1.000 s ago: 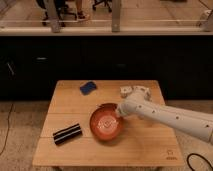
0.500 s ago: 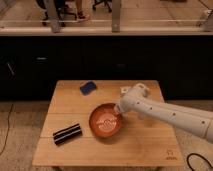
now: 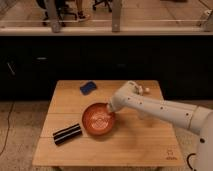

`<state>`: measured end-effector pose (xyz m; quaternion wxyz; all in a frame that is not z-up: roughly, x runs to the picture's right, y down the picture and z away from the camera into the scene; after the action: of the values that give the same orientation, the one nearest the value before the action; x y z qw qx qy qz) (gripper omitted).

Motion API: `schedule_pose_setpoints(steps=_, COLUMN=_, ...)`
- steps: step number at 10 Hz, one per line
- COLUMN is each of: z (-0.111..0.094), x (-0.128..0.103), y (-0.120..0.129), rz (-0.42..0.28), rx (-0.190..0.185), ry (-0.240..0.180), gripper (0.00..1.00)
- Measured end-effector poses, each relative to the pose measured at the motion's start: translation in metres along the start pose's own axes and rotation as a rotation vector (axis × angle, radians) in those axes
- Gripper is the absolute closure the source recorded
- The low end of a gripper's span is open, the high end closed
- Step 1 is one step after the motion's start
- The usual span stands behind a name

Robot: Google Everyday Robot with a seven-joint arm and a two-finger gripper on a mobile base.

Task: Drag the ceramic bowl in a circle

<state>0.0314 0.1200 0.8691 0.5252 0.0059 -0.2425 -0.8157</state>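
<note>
The ceramic bowl [image 3: 98, 120] is round, shallow and orange-red with pale rings inside. It sits near the middle of the wooden table [image 3: 130, 145]. My gripper [image 3: 109, 108] reaches in from the right on a white arm and sits at the bowl's upper right rim, touching or just inside it.
A blue object [image 3: 88, 88] lies at the table's back left of centre. A black bar-shaped item [image 3: 67, 133] lies at the front left, close to the bowl. A small pale object [image 3: 144, 90] sits at the back right. A dark counter stands behind the table.
The bowl and my gripper have shifted a little toward the left of the table together. The other items have not moved.
</note>
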Motion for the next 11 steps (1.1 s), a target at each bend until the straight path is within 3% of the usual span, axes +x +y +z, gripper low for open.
schedule_pose_setpoints(steps=2, z=-0.004, x=-0.007, y=-0.017, rz=-0.028, rx=0.023, ry=-0.002, gripper=0.96)
schedule_pose_setpoints(steps=5, z=-0.020, x=-0.035, y=-0.041, rz=-0.060, rx=0.065, ry=-0.007, gripper=0.96)
schedule_pose_setpoints(steps=7, z=-0.027, x=-0.049, y=-0.045, rz=-0.067, rx=0.078, ry=-0.013, gripper=0.96)
schedule_pose_setpoints(steps=11, z=-0.042, x=-0.080, y=-0.005, rz=-0.019, rx=0.043, ry=-0.024, gripper=0.96)
